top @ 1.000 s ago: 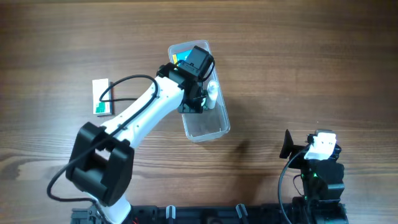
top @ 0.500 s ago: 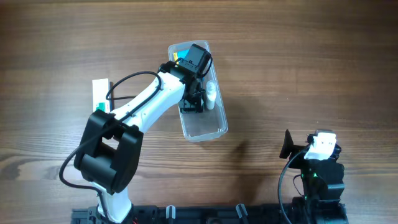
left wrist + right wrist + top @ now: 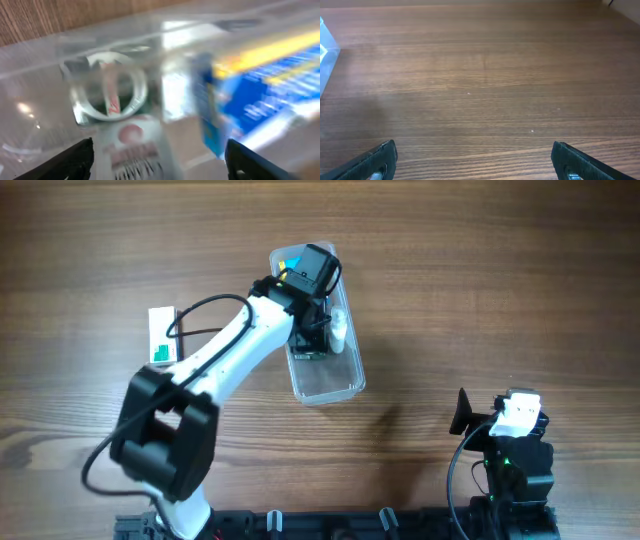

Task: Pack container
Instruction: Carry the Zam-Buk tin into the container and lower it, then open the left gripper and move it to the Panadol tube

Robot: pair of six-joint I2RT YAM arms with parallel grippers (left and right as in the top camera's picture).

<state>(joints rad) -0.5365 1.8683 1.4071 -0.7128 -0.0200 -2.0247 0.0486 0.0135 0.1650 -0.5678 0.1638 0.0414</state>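
The container [image 3: 328, 380], a long clear tub, lies at mid table. It holds a blue and yellow box [image 3: 291, 270] at its far end and a white item [image 3: 341, 330] by its right wall. My left gripper [image 3: 314, 332] is down inside the container and open. In the left wrist view its fingers [image 3: 160, 162] stand wide apart over a white bottle with a red dot and lettering. The blue and yellow box [image 3: 260, 95] and a dark green box with a white ring on it lie beyond it. My right gripper [image 3: 497, 420] is open and empty at the near right, far from the container.
A small white and green box [image 3: 162, 336] lies on the table left of the container, beside my left arm. The right wrist view shows bare wood ahead of the right gripper [image 3: 472, 162], with the container's corner [image 3: 326, 50] at the far left.
My left arm's elbow has swung a little and the gripper has shifted slightly inside the container. The container has slid slightly to the left. The right arm has not moved.
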